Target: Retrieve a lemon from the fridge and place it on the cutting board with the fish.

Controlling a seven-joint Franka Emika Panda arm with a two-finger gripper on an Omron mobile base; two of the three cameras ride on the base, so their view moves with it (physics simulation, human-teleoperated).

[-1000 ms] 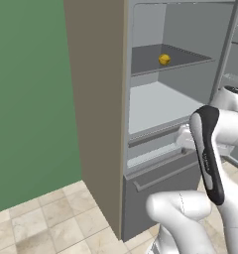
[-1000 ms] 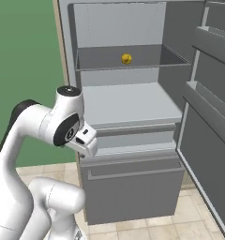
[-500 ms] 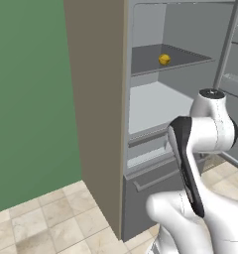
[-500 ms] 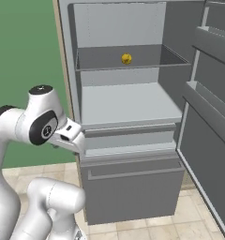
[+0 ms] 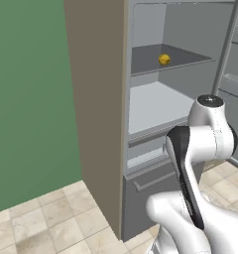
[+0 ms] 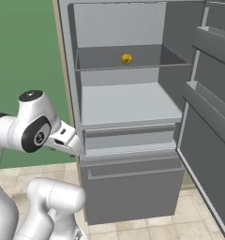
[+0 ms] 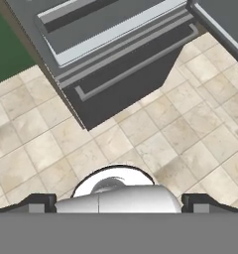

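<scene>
The lemon (image 5: 164,59) sits alone on the upper shelf (image 6: 133,65) of the open fridge (image 5: 98,99), untouched. Your arm has just swung back and folded low, so the end effector (image 7: 119,201), released wide and empty, now faces the floor (image 7: 155,134); you must lift it again.

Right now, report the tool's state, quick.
Tool: open, fingertips spread wide, holding nothing; it points down at the tiled floor in front of the fridge.

Matt grey fridge (image 6: 133,187), seemingly metal; glossy yellow lemon (image 6: 126,58).
</scene>
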